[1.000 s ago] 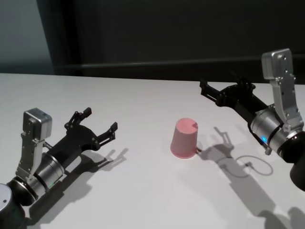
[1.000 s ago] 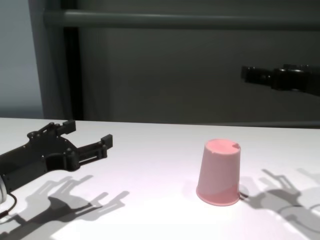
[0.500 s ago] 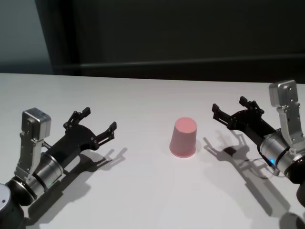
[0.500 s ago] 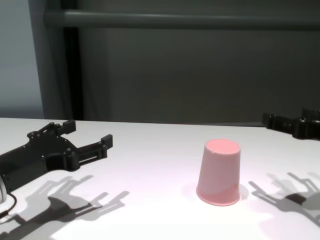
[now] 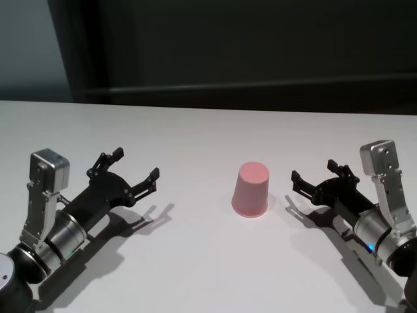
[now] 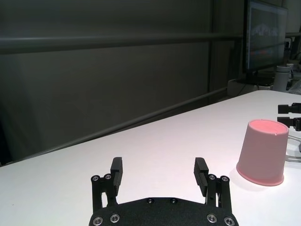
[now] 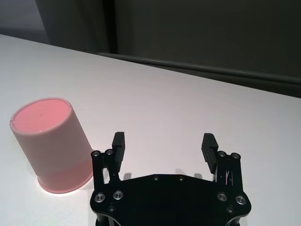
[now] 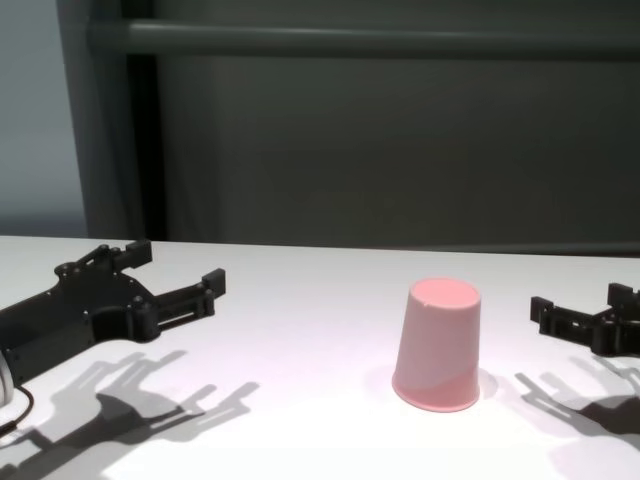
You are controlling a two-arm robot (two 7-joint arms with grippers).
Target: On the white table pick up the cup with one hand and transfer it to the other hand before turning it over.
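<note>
The pink cup (image 5: 251, 189) stands upside down, rim on the white table (image 5: 195, 137), flat base up. It also shows in the chest view (image 8: 438, 344), the left wrist view (image 6: 262, 152) and the right wrist view (image 7: 52, 142). My right gripper (image 5: 315, 179) is open and empty, low over the table just right of the cup, apart from it; it also shows in the chest view (image 8: 580, 312) and the right wrist view (image 7: 164, 146). My left gripper (image 5: 135, 166) is open and empty at the left, well away from the cup; it also shows in the chest view (image 8: 172, 268) and the left wrist view (image 6: 159, 170).
A dark grey wall with a horizontal bar (image 8: 350, 40) stands behind the table. A monitor (image 6: 265, 35) shows far off in the left wrist view.
My right gripper has come down from high at the back right to just above the table beside the cup. The cup and the left arm have stayed put.
</note>
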